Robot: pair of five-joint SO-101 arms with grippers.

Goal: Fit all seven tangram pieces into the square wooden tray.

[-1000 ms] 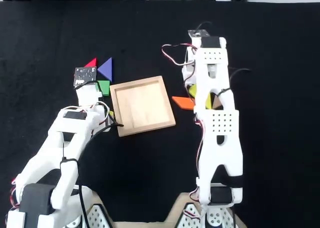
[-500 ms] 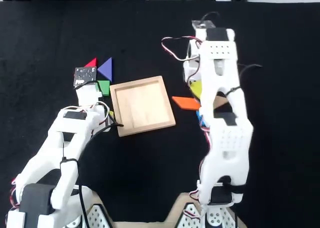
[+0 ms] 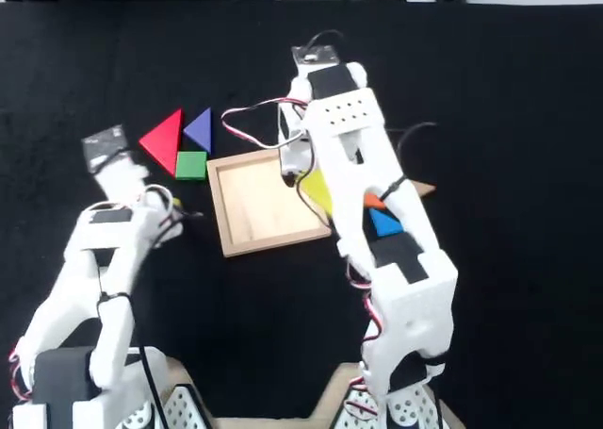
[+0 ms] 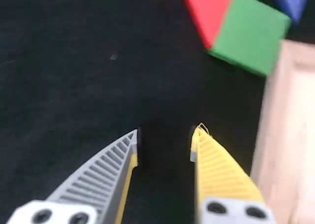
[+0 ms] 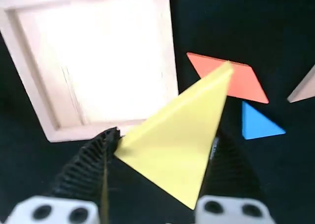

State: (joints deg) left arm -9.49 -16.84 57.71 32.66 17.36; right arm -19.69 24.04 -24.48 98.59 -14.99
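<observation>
Black surface (image 3: 509,90): wooden tray (image 3: 273,241) at centre. Right gripper (image 5: 163,138): fingers pinching yellow triangle (image 5: 182,120), seemingly over tray's rim. Left gripper (image 4: 166,135): fingers spread, low beside tray, near green square (image 4: 251,32) and red triangle (image 4: 206,7).

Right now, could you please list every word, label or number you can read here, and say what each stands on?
No text can be read.
The wooden tray, the yellow triangle in the right end effector and the green square are plain.
Any print on the small board at the left wrist is too small to read.
</observation>
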